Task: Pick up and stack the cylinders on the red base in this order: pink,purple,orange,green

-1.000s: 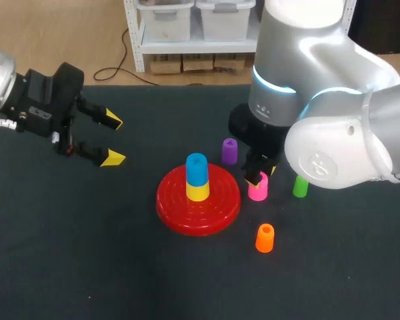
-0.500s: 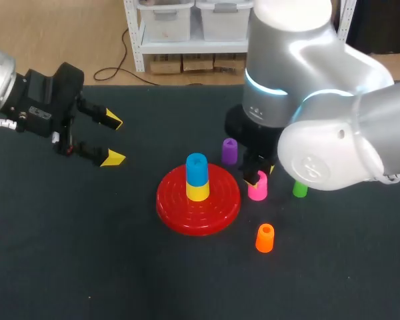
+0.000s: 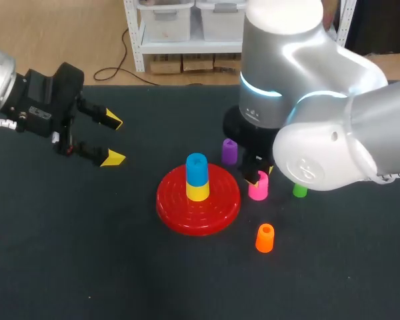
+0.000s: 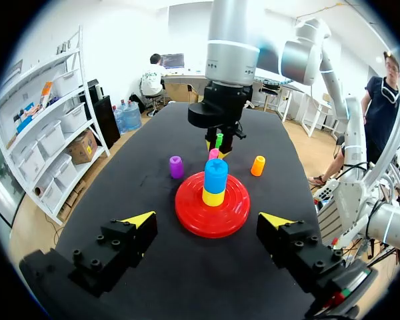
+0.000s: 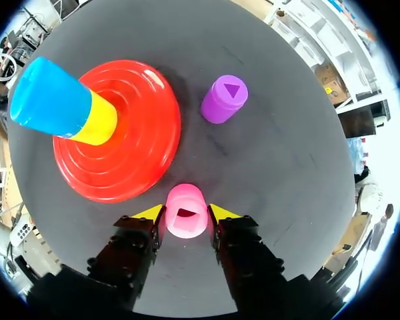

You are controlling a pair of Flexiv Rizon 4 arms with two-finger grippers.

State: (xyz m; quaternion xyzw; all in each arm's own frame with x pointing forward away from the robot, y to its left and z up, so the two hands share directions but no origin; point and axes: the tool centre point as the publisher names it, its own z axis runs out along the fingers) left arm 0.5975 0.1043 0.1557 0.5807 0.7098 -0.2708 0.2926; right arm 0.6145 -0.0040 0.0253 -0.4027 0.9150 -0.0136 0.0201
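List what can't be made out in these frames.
- Green cylinder: in the head view the right arm covers its top. In the left wrist view only a sliver shows behind the right gripper.
- Pink cylinder: in the left wrist view it is mostly hidden behind the blue cylinder.
- Orange cylinder: it lies outside the right wrist view.

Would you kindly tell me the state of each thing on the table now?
Pink plastic cylinder: upright on table.
Right claw: shut on it.
Purple plastic cylinder: upright, free.
Orange plastic cylinder: upright, free.
Green plastic cylinder: upright, free.
Blue plastic cylinder: stacked on yellow plastic cylinder, on round red base.
Left claw: open, empty.
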